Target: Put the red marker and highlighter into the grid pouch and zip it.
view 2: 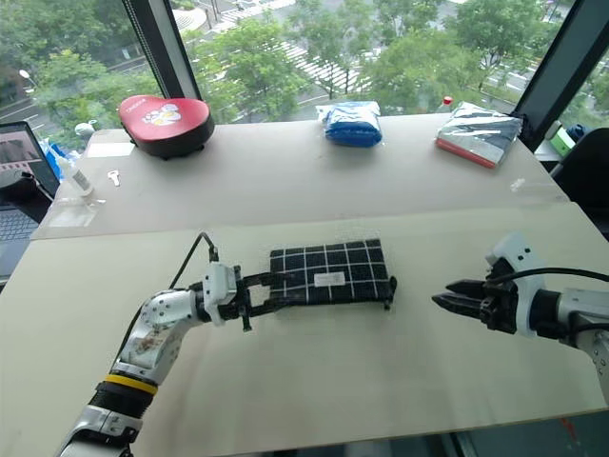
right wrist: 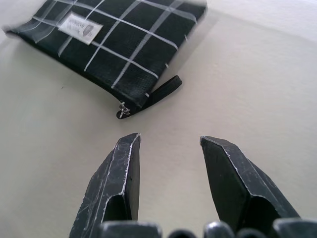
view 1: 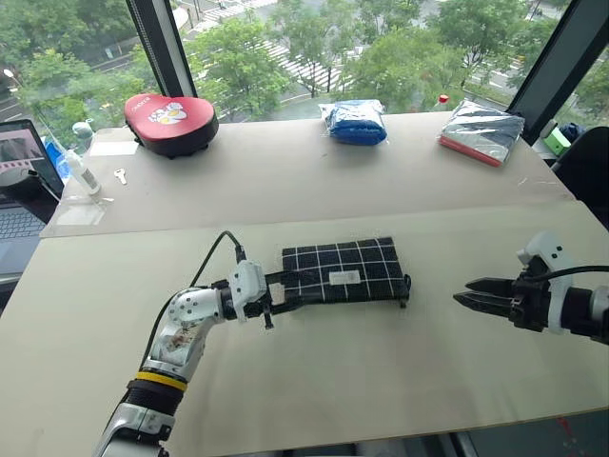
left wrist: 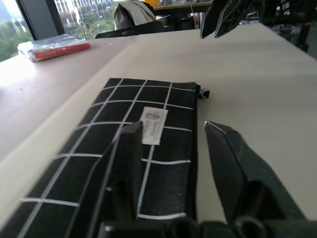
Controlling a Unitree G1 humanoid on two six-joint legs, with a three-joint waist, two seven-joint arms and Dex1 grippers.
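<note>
From the head, the grid pouch [view 1: 343, 271] lies flat on the near table [view 1: 314, 390], its long axis running across between the 2 arms; the left gripper [view 1: 278, 297] sits at the pouch's left end, level and pointing along it, while the right gripper [view 1: 473, 293] stands well apart off the right end, aimed back toward the pull strap [view 1: 406, 288]. In the left wrist view, the 2 fingers [left wrist: 124, 163] are spread, one over the checked fabric and one beside its zipper edge, gripping nothing, so the left arm is clearly the nearer. In the right wrist view, the fingers [right wrist: 116, 183] are parted and empty above bare table, with the strap and zipper end ahead of them and clear of both tips. Neither pen is visible on the table, and the zipper looks drawn to the strap end, so the task seems close to finished
</note>
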